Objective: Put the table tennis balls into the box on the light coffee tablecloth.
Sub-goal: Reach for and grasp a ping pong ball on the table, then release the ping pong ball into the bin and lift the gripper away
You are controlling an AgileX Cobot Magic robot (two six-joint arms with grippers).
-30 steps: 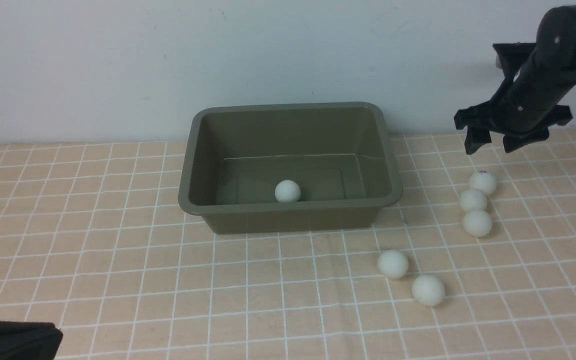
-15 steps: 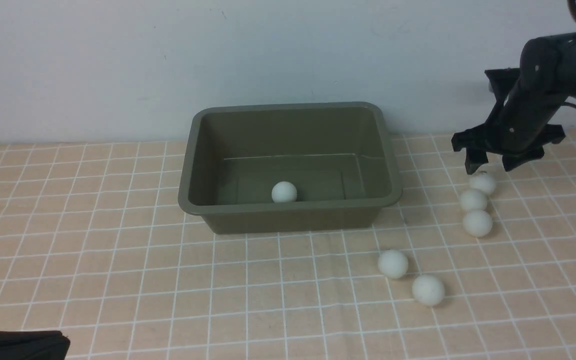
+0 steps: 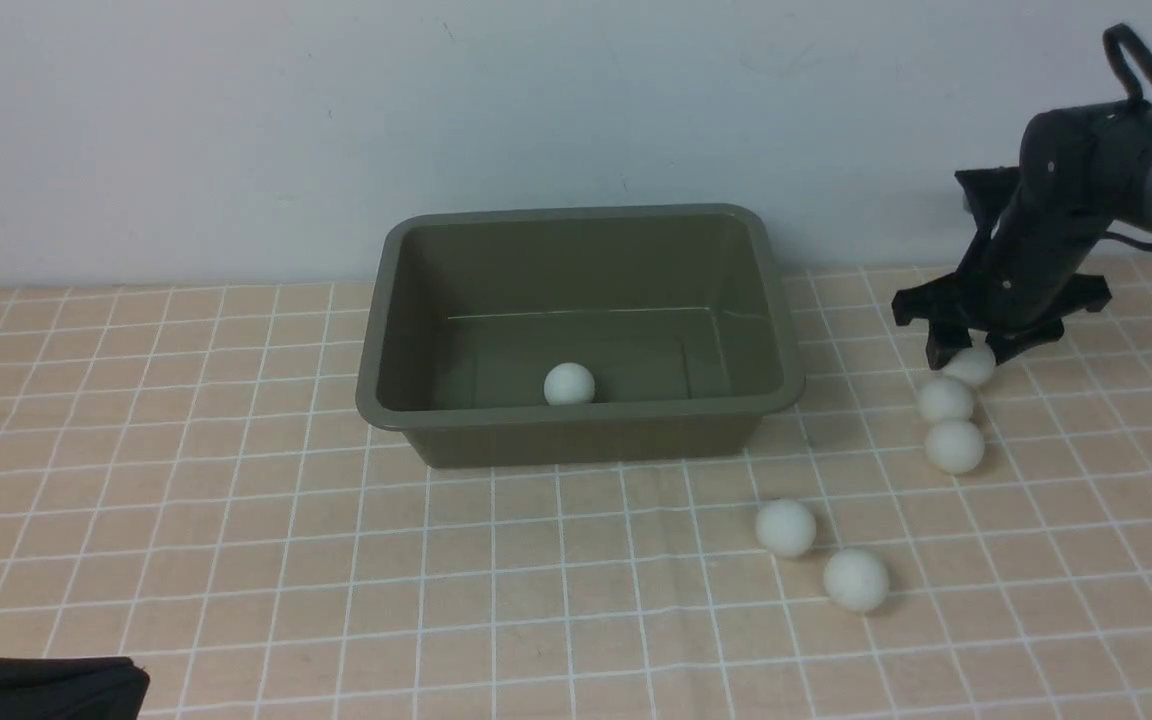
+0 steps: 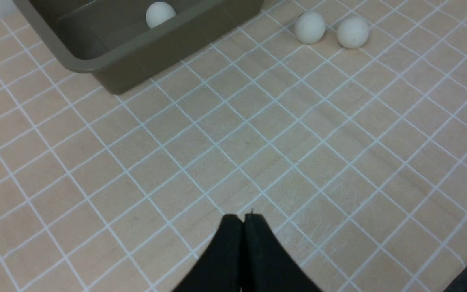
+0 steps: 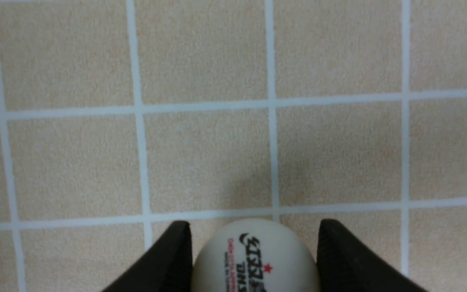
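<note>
The olive-green box (image 3: 576,413) stands on the light coffee tablecloth (image 3: 236,520) and holds one white ball (image 3: 569,384). To its right three balls lie in a line: the far one (image 3: 972,367), a middle one (image 3: 946,400) and a near one (image 3: 954,446). Two more balls (image 3: 785,527) (image 3: 856,579) lie nearer the front. My right gripper (image 3: 971,352) has closed on the far ball, one finger on each side; in the right wrist view (image 5: 253,243) the printed ball (image 5: 253,263) sits between them. My left gripper (image 4: 242,219) is shut and empty.
A pale wall runs close behind the box. In the left wrist view the box (image 4: 156,52) with its ball (image 4: 160,13) and the two front balls (image 4: 309,26) (image 4: 352,32) lie ahead. My left arm (image 3: 36,690) is at the front left corner.
My right gripper has come down and slightly left, from above the line of three balls to around the far ball. The ball in the box has settled. The left arm barely moved.
</note>
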